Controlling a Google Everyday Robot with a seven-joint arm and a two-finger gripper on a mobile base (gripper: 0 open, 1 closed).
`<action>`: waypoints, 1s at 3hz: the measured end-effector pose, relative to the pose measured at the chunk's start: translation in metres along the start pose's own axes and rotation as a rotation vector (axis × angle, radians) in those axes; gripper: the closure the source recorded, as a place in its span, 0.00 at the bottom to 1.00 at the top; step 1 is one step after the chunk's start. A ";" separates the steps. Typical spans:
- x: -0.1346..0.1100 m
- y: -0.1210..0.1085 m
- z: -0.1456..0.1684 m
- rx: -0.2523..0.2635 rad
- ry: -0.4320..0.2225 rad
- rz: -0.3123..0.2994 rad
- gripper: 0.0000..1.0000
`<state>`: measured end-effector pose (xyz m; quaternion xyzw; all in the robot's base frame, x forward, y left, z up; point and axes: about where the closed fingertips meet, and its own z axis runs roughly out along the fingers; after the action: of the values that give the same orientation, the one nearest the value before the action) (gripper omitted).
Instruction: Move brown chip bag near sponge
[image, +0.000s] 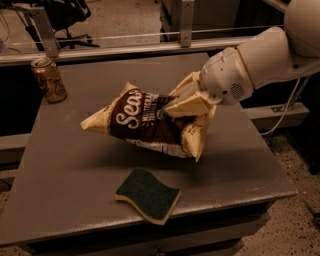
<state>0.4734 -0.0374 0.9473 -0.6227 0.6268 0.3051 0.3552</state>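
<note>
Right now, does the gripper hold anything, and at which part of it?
Yes. The gripper is shut on the large crinkly dark brown chip bag, at the upper edge of its tan-yellow end nearest the arm.

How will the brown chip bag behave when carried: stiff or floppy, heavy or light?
Probably floppy: held by the tool at its right end above the table, the brown chip bag droops leftward. Likely light, since one pinch carries it.
</note>
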 end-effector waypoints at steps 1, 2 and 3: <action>-0.004 0.025 0.026 -0.086 -0.040 -0.025 0.81; 0.001 0.039 0.043 -0.131 -0.059 -0.047 0.59; 0.010 0.040 0.056 -0.162 -0.083 -0.069 0.35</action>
<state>0.4378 0.0046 0.9058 -0.6574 0.5632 0.3678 0.3396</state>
